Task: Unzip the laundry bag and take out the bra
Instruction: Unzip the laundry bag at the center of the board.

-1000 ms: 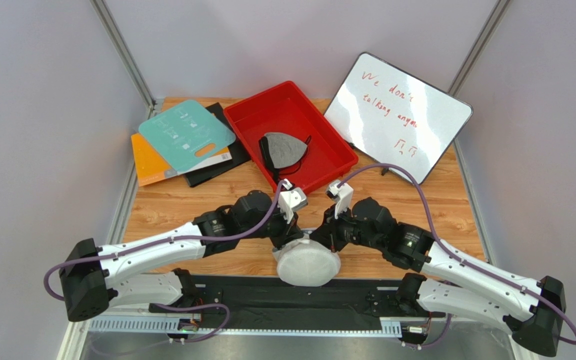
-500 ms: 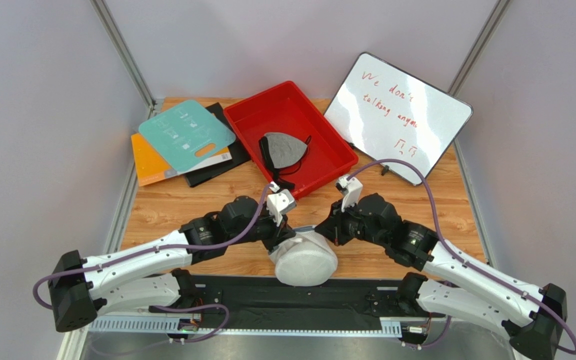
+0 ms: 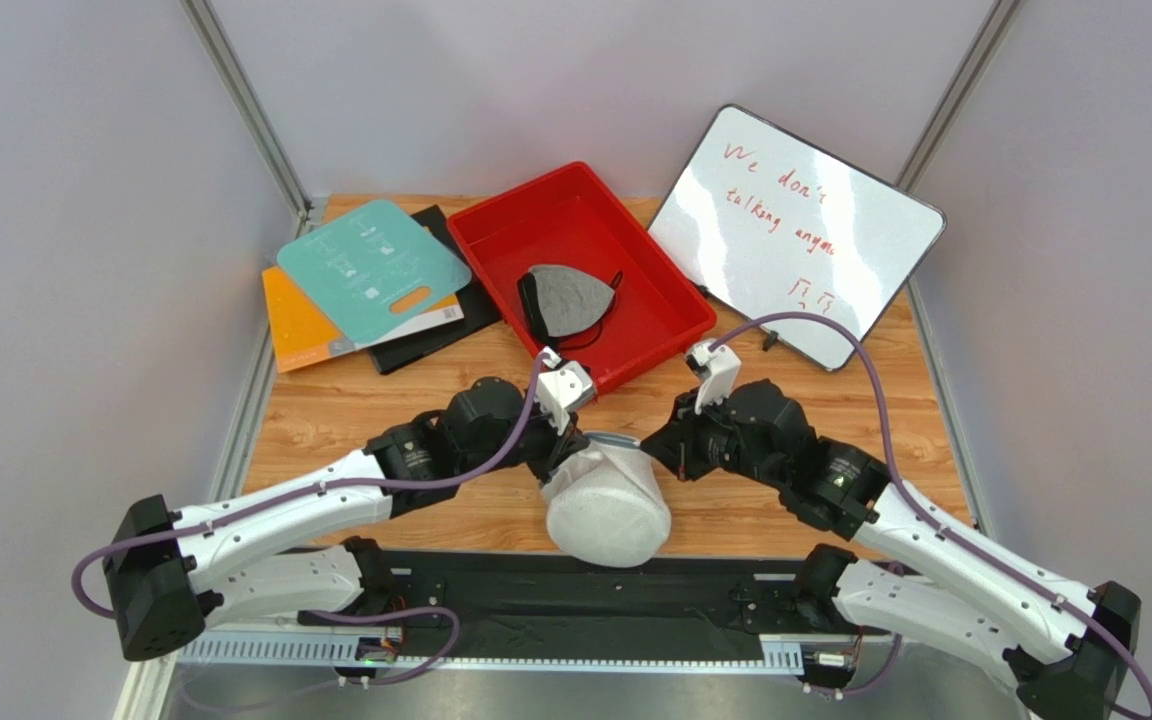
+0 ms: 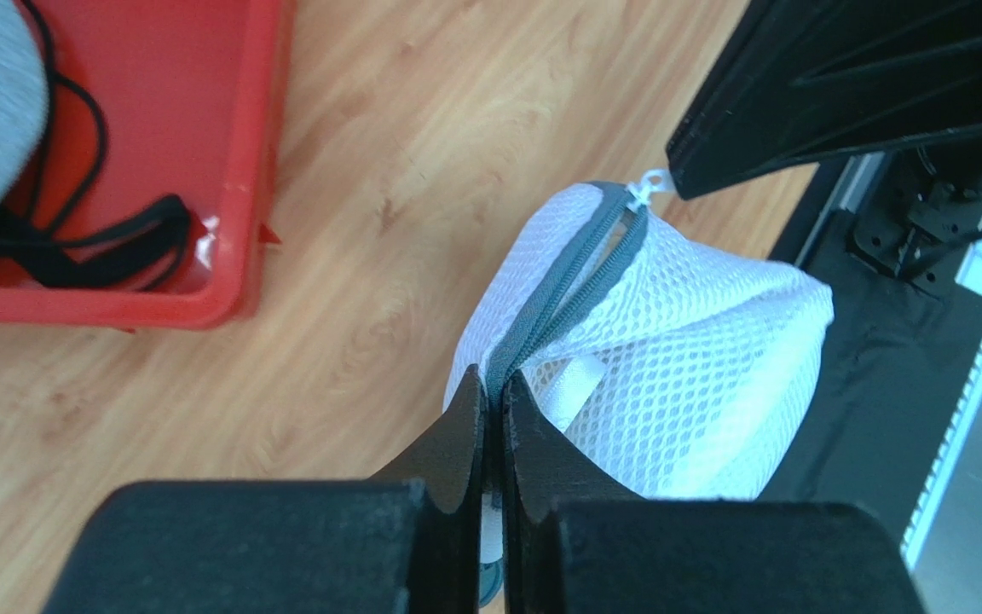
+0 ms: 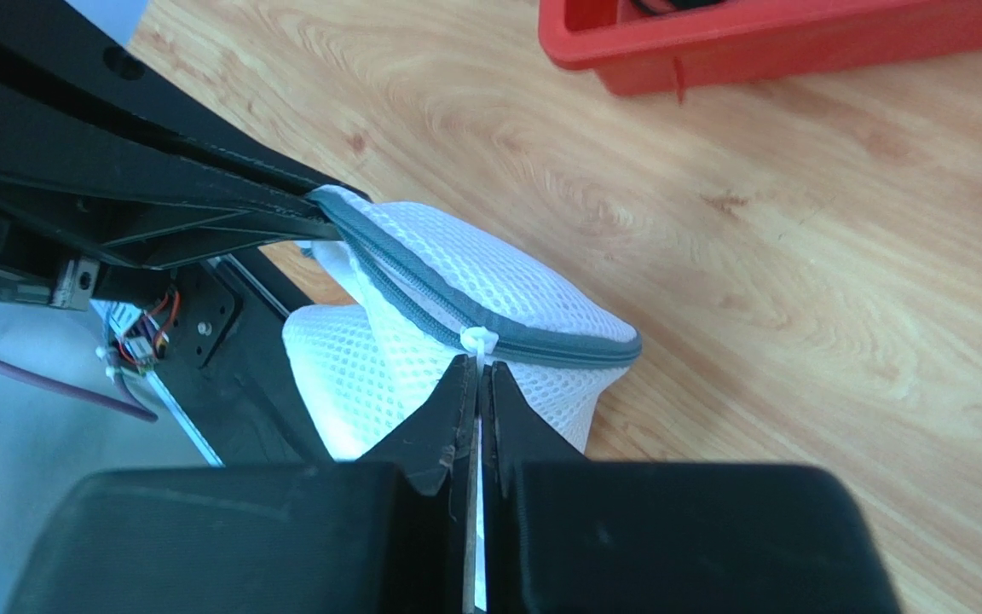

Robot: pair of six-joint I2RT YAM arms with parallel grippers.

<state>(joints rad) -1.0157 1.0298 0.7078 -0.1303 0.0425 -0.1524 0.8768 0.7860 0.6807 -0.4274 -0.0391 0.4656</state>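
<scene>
We reach inward from both sides to the laundry bag [image 3: 608,510]. Our left gripper [image 4: 494,399] pinches its zipper band [image 4: 573,288], our right gripper [image 5: 477,384] its pull tab [image 5: 474,342].

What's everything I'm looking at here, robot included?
laundry bag: 1, white mesh with a grey zipper, near middle of the table, pinched between both tools
tray: 1, red, far middle
grey bra: 1, grey with black straps, inside the tray
whiteboard: 1, white with red writing, leaning at far right
boards: 3, teal, orange and black, stacked at far left
table: 1, wood
mat: 1, black, near edge
left arm: 1, white and black, near left
right arm: 1, white and black, near right
left tool: 1, black, shut on the zipper band
right tool: 1, black, shut on the white zipper pull
</scene>
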